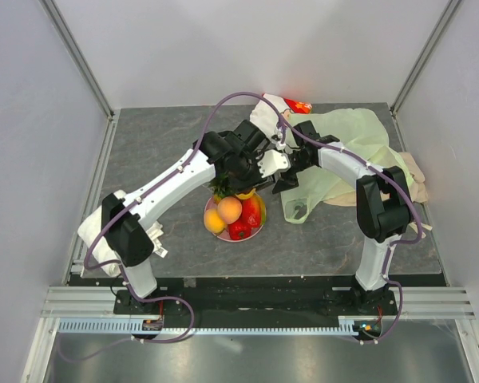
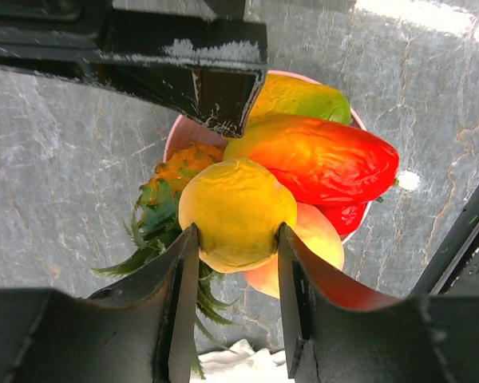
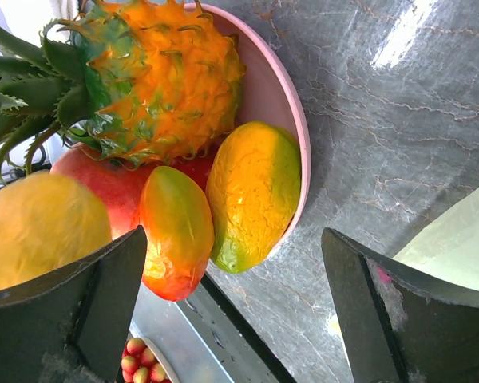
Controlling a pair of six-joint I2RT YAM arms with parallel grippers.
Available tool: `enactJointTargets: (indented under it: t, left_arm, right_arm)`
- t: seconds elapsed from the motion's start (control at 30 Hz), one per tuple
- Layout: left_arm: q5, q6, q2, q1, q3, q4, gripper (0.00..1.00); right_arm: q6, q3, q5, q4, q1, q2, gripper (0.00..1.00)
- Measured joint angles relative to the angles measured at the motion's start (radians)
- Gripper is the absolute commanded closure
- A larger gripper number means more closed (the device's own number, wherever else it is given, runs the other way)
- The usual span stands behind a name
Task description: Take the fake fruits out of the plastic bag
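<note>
A pink plate (image 1: 207, 206) at mid-table holds several fake fruits: a pineapple (image 3: 160, 80), a yellow-green mango (image 3: 251, 191), a red-orange mango (image 2: 311, 155) and a peach (image 1: 229, 208). My left gripper (image 2: 238, 233) hangs just over the plate with both fingers pressed against a yellow fruit (image 2: 238, 209). Beside it, my right gripper (image 3: 233, 239) stands wide open over the plate's rim (image 3: 291, 104), with nothing between its fingers. The pale-green plastic bag (image 1: 347, 136) lies crumpled at the back right, behind the right arm.
A white-and-red printed pouch (image 1: 291, 104) lies at the back beside the bag. A beige cloth (image 1: 415, 179) sits at the right edge and a white cloth (image 1: 96, 231) at the left, near the left arm's base. Walls enclose the table.
</note>
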Motion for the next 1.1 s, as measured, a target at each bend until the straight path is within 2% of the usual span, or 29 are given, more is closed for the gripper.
enactJointTargets:
  t: [0.5,0.6,0.63,0.67,0.7,1.1]
  left_arm:
    - [0.042,0.02,-0.018,-0.069,-0.015,-0.074,0.54]
    - [0.042,0.021,-0.018,-0.068,-0.015,-0.08,0.48]
    - [0.042,0.021,-0.018,-0.068,-0.015,-0.08,0.39]
    - [0.042,0.021,-0.018,-0.068,-0.015,-0.081,0.22]
    - [0.042,0.021,-0.018,-0.069,-0.015,-0.08,0.17]
    - [0.031,0.025,-0.018,-0.069,-0.015,-0.08,0.17]
  right_arm:
    - [0.0,0.002,-0.002,0.001,0.0,0.013,0.02]
    - [0.0,0.002,-0.002,0.001,0.0,0.013,0.02]
    - [0.0,0.002,-0.002,0.001,0.0,0.013,0.02]
    - [0.0,0.002,-0.002,0.001,0.0,0.013,0.02]
    - [0.0,0.002,-0.002,0.001,0.0,0.013,0.02]
    - [0.001,0.002,-0.002,0.001,0.0,0.013,0.02]
